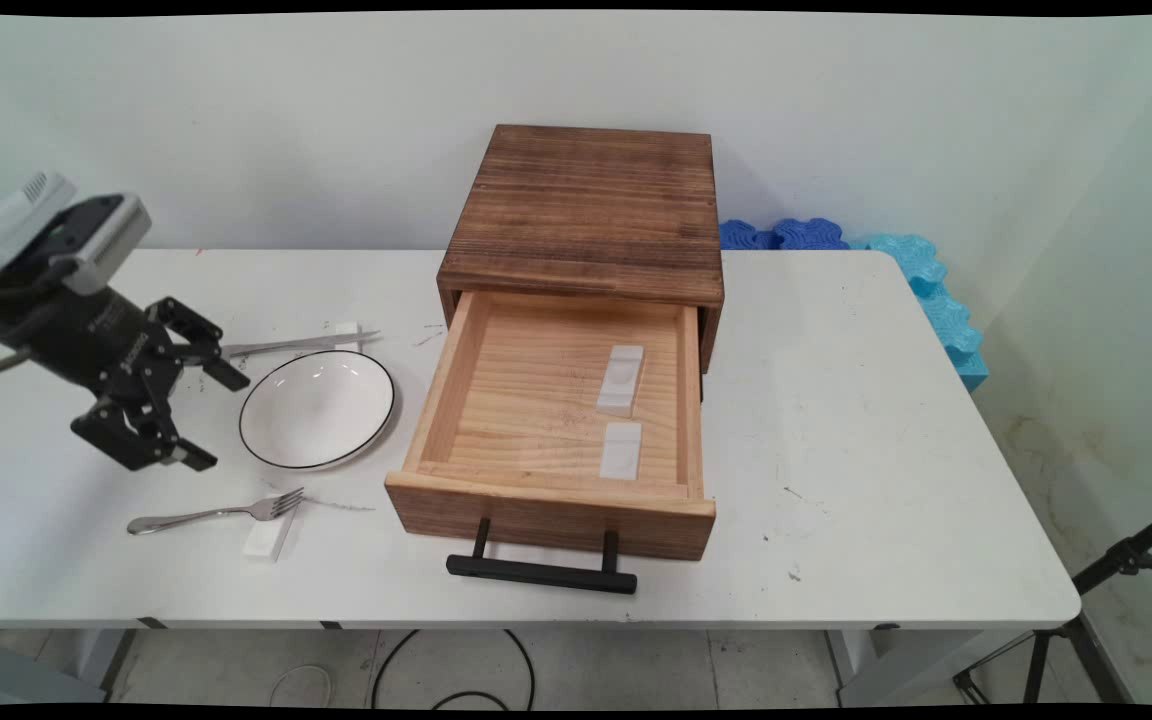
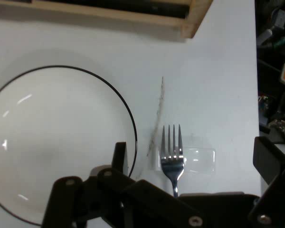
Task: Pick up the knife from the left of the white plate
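While you read the main view, note the pincer hanging wide open and empty above the table, just left of the bowl. The fork lies with its tines propped on a white block. The pulled-out drawer holds two white blocks only. In the hand view, you see the fork and block between the spread fingers, the empty bowl alongside.
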Controlling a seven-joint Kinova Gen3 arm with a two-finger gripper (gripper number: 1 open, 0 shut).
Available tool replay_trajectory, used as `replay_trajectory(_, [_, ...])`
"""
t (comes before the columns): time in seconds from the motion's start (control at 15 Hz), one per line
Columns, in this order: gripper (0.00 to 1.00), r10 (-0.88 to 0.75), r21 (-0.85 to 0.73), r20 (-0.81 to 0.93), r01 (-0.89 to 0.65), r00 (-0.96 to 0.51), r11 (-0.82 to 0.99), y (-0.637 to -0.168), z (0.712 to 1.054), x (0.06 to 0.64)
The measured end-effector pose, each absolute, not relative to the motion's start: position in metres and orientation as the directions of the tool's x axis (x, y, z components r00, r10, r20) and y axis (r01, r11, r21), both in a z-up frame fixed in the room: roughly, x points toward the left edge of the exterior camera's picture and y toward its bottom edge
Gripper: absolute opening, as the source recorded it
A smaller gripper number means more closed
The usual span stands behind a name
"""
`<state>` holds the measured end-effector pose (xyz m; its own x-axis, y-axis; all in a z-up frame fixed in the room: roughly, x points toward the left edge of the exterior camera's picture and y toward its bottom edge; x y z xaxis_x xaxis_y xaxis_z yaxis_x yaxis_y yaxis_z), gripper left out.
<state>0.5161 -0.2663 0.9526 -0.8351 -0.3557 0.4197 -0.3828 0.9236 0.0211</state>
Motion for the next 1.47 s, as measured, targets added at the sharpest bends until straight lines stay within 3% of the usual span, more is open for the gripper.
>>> replay_trajectory(0.73, [1.00,-0.397,-0.038,0.402,-0.448,-0.825,0.893,-0.301,0.998,0.517])
replay_trajectory(1.47, [1.00,-0.438,-0.120,0.353,-0.504,-0.827,0.855,-0.358,0.989,0.549])
